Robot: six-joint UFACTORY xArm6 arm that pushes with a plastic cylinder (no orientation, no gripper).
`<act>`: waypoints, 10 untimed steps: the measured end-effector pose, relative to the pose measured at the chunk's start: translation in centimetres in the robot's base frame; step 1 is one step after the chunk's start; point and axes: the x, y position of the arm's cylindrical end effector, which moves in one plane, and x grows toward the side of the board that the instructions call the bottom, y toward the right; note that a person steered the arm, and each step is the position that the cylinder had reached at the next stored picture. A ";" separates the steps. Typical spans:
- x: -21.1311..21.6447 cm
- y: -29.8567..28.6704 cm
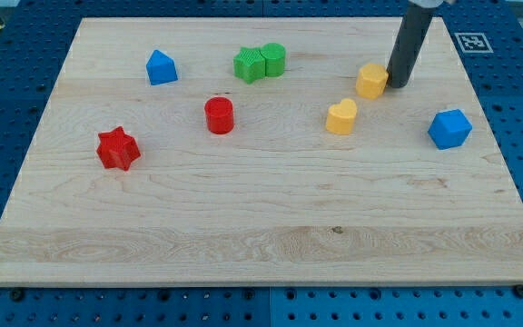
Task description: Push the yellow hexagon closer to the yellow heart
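The yellow hexagon lies at the view's upper right on the wooden board. The yellow heart lies a short way below and to the left of it, with a small gap between them. My tip is at the lower end of the dark rod, touching or nearly touching the hexagon's right side.
A blue cube sits at the right. A green star and a green cylinder touch near the top centre. A blue house-shaped block, a red cylinder and a red star lie to the left.
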 end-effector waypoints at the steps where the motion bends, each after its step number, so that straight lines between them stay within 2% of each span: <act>1: -1.6 1.9; 2: -2.9 2.5; 3: -1.2 0.3; 4: 3.8 -2.2; 5: 4.5 -2.2; 6: 0.5 0.6; 7: -2.5 0.6; 8: -1.8 -1.9; 10: 3.1 -4.4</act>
